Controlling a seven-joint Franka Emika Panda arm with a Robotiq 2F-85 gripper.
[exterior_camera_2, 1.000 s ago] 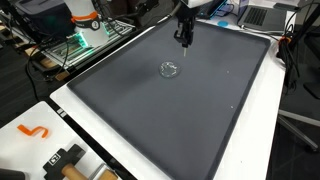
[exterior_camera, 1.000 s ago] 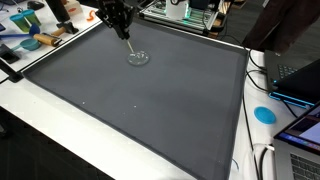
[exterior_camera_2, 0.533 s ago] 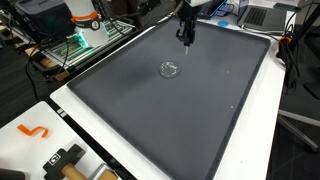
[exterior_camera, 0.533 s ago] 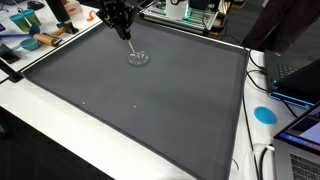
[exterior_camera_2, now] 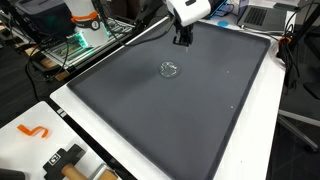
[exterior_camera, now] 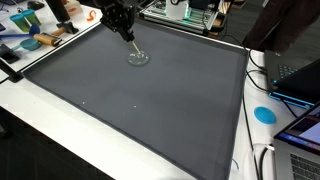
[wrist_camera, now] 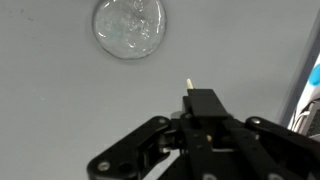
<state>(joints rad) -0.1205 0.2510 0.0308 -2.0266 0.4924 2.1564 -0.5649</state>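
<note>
My gripper [exterior_camera: 124, 31] hangs over the far part of a dark grey mat [exterior_camera: 150, 110], shut on a thin pale stick [exterior_camera: 131, 45]. The stick slants down toward a small clear glass dish [exterior_camera: 138, 58] lying on the mat; I cannot tell if its tip touches the dish. In an exterior view the gripper [exterior_camera_2: 183, 40] is just beyond the glass dish [exterior_camera_2: 170, 69]. In the wrist view the black fingers [wrist_camera: 203, 100] are closed, the stick's tip [wrist_camera: 189, 85] pokes out above them, and the dish [wrist_camera: 130, 27] lies up and to the left.
The mat sits on a white table [exterior_camera: 60, 140]. A blue disc [exterior_camera: 264, 114] and a laptop [exterior_camera: 300, 80] lie at one side. An orange hook [exterior_camera_2: 35, 131] and a black tool [exterior_camera_2: 65, 160] rest on the table's near corner. Cluttered equipment [exterior_camera_2: 85, 35] lines the far edge.
The wrist has tilted, so more of its white housing shows in an exterior view. The gripper has shifted slightly toward the dish, still shut on the stick. The dish has not moved.
</note>
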